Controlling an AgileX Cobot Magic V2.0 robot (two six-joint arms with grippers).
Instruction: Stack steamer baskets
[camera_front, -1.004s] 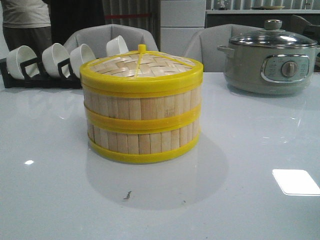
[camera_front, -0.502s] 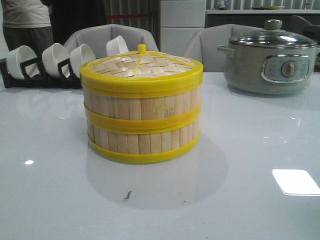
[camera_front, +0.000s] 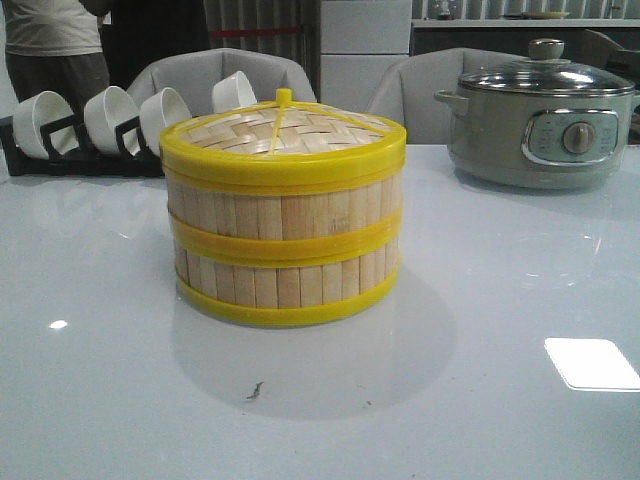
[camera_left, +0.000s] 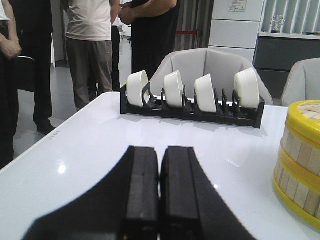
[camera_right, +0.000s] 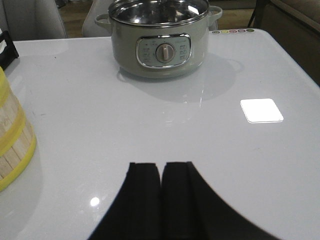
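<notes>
Two steamer baskets stand stacked in the middle of the white table, an upper basket (camera_front: 285, 208) on a lower basket (camera_front: 288, 285). A woven bamboo lid (camera_front: 282, 133) with a yellow rim and knob sits on top. The stack also shows at the edge of the left wrist view (camera_left: 300, 155) and of the right wrist view (camera_right: 12, 142). My left gripper (camera_left: 159, 150) is shut and empty, low over the table, apart from the stack. My right gripper (camera_right: 161, 165) is shut and empty, apart from the stack on its other side. Neither gripper shows in the front view.
A black rack of white bowls (camera_front: 110, 125) stands at the back left, also in the left wrist view (camera_left: 192, 95). A grey electric pot (camera_front: 545, 115) with a glass lid stands at the back right, also in the right wrist view (camera_right: 160, 37). Chairs and people are behind the table.
</notes>
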